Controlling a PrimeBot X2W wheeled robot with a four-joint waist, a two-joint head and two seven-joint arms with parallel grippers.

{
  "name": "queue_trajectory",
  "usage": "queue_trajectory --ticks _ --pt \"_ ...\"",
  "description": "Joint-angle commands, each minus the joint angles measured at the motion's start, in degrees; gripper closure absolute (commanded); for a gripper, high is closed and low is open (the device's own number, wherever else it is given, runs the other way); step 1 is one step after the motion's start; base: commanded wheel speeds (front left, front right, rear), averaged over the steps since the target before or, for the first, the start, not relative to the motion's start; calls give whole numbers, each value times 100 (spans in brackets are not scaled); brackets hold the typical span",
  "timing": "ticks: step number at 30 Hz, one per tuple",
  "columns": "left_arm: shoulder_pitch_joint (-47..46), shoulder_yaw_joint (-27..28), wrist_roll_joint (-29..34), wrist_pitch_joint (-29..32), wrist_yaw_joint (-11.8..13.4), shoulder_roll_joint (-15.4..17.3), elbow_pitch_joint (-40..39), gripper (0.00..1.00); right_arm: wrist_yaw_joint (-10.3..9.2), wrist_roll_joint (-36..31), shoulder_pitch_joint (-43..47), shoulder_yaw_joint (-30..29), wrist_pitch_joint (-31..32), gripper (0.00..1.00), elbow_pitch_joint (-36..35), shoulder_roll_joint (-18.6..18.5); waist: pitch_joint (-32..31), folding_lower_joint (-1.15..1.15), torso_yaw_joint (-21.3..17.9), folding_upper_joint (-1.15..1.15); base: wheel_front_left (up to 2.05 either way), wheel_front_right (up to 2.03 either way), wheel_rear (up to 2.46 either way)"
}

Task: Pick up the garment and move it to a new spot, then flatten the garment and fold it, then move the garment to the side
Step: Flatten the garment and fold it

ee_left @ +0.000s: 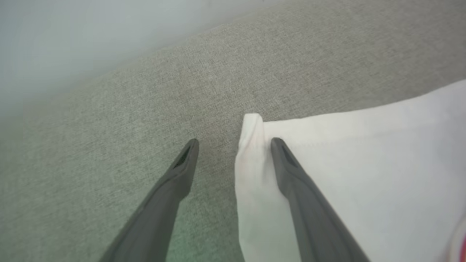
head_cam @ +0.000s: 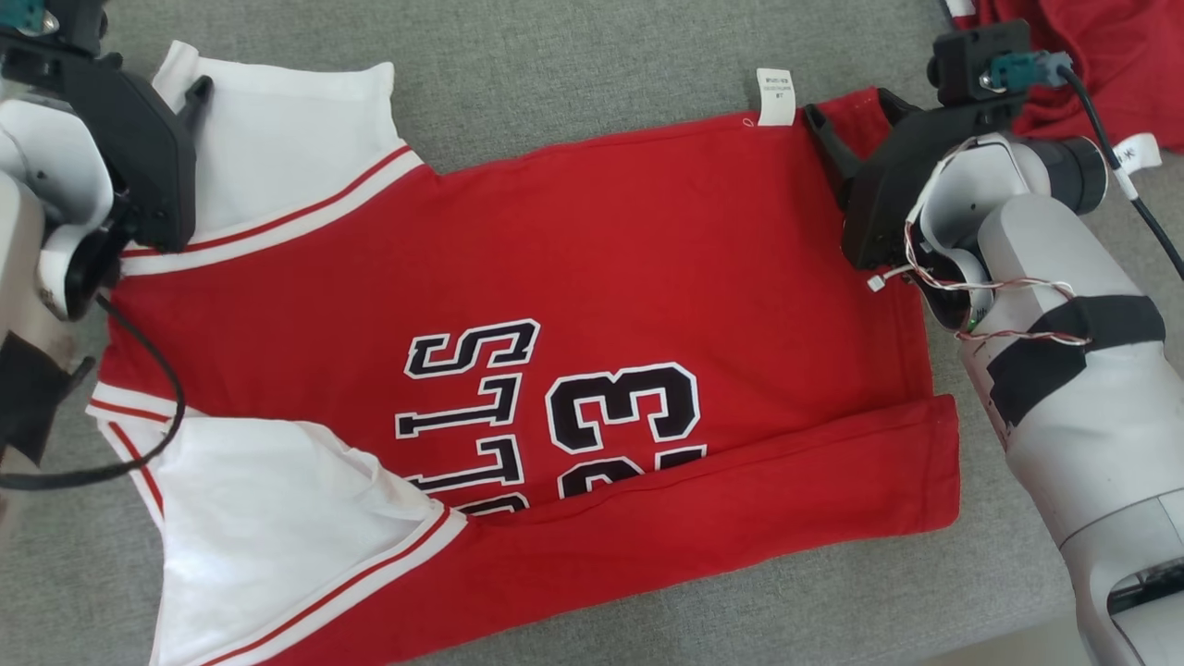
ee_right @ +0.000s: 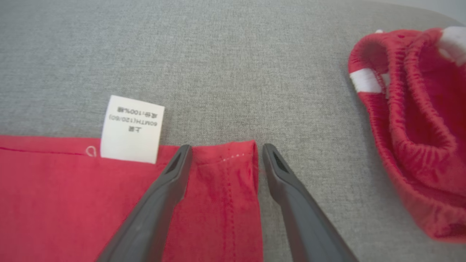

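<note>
A red basketball garment (head_cam: 573, 277) with white sleeves lies spread across a grey fabric-covered worktop (head_cam: 555, 65), with its printed lettering facing up. Its near edge is already turned over in a long folded strip (head_cam: 740, 472) that covers part of the lettering.

The left tool (ee_left: 235, 142) hangs at the far corner of a white sleeve (ee_left: 364, 174), fingers spread, one above the cloth and one above bare worktop. The right tool (ee_right: 226, 147) is also spread and straddles the far hem corner, just beside a white care label (ee_right: 131, 128). Neither tool is pinching anything.

The risks, as I judge them:
- The sleeve corner is curled, so a closing grip may catch one layer or slip off.
- An uneven pull from the two tools could skew the cloth or undo the near strip.
- A black cable (head_cam: 148, 407) from the left arm drapes over the garment and might drag it.

A second red garment (ee_right: 411, 127) lies near the right tool, which limits room on that side. Beyond the far edge of the garment the worktop is bare. The worktop's near edge runs close to the folded strip.
</note>
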Motion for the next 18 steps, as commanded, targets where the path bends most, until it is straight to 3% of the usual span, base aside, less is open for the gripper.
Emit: queue_trajectory --ticks 1,2,3,4,5,6,18 --pt "-68 -35 -45 14 6 27 68 0 -13 26 1 66 62 0 71 21 40 0 -25 0 0 0 0" --pt "-111 -104 -14 51 6 38 118 0 -13 45 -26 103 60 0 89 27 57 0 -32 0 0 0 0" --pt "-132 -157 -15 65 6 37 173 0 -13 68 -53 137 35 22 105 35 70 0 -37 0 0 0 0" --pt "-163 -192 -30 63 6 38 227 11 -13 87 -82 180 11 78 113 45 83 0 -43 0 0 0 0" --pt "-183 -257 -34 56 6 28 253 51 -13 104 -105 209 -30 100 115 57 91 0 -48 0 0 0 0" --pt "-193 -295 -73 11 6 10 271 100 -13 127 -130 223 -77 100 122 53 93 0 -48 0 0 0 0" --pt "-335 -656 -392 -754 7 -112 293 100 -14 166 -186 452 -851 100 295 -212 -240 0 113 0 0 0 0"
